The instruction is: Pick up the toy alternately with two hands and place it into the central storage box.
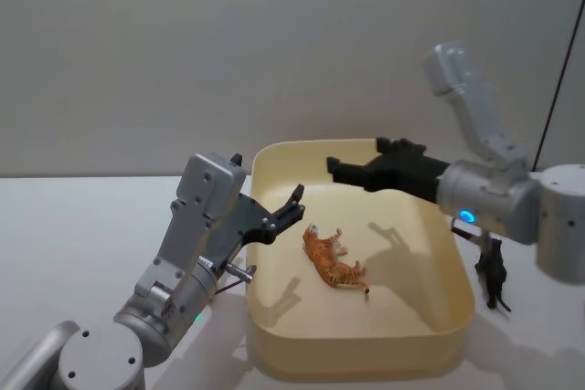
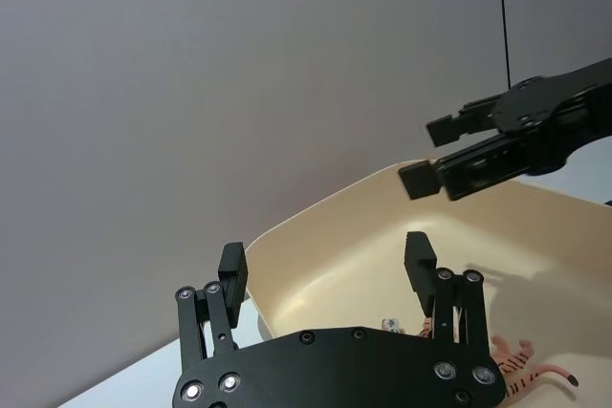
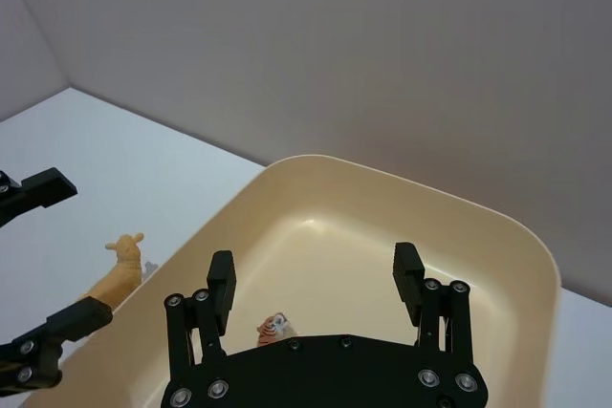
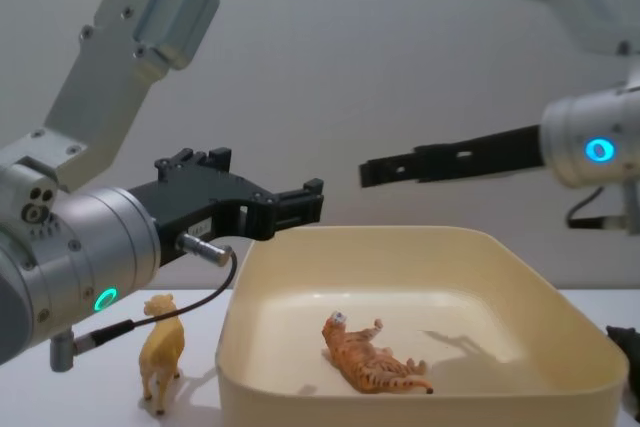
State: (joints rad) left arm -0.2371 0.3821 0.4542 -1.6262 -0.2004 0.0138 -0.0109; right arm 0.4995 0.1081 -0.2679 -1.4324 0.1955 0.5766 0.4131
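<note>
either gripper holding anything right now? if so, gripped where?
Nothing held. Left gripper and right gripper both open, empty, above the storage box; tiger toy lies loose inside.

Head view: high, looking forward and down into the pale cream-yellow plastic tub (image 1: 361, 353). Chest view: low, side-on across the white worktop (image 4: 105, 397), near the tub's wall. Wrist views: each close behind its own black fingers (image 2: 232, 269), tub interior beyond them, shared by all four.
</note>
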